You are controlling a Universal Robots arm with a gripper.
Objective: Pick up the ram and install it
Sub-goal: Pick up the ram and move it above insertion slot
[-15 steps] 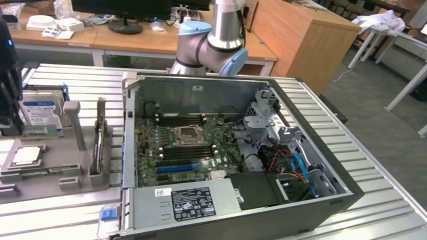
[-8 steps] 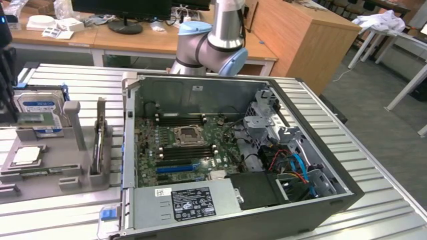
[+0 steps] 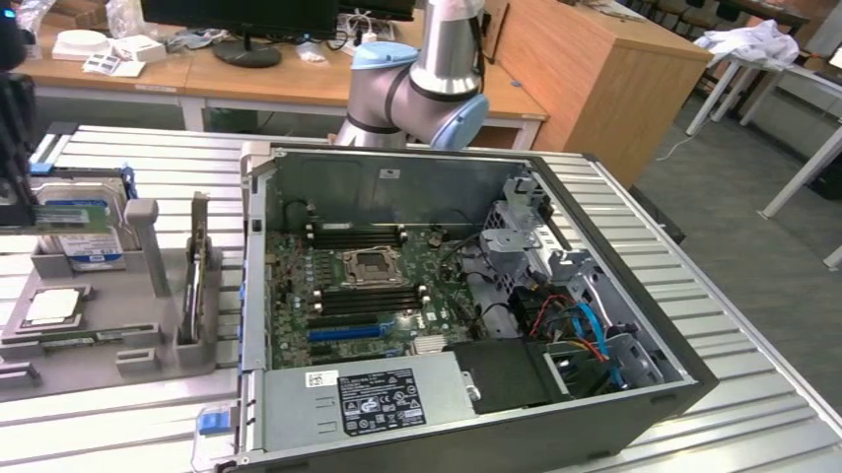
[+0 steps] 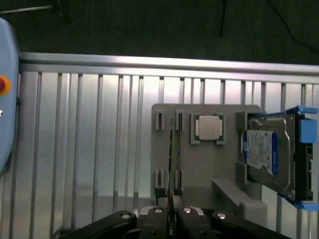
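The ram (image 3: 55, 217) is a thin green stick, and my gripper (image 3: 16, 202) is shut on it at the exterior view's far left. It hangs above the grey parts holder (image 3: 145, 296). In the wrist view the ram (image 4: 172, 159) shows edge-on, running out from between my dark fingers (image 4: 158, 215) over the holder's narrow slots (image 4: 159, 120). The open computer case (image 3: 263, 296) lies to the exterior view's right, with its green motherboard (image 3: 375, 296) and dark memory slots (image 3: 345, 236) beside the processor socket (image 3: 373, 264).
The holder also carries a blue-labelled hard drive (image 4: 266, 152) and a square silver processor (image 4: 208, 127). A thin board (image 3: 197, 266) stands on edge in the holder, at its end nearest the case. The case wall (image 3: 252, 227), drive cage (image 3: 526, 246) and cables (image 3: 586, 325) rise around the motherboard.
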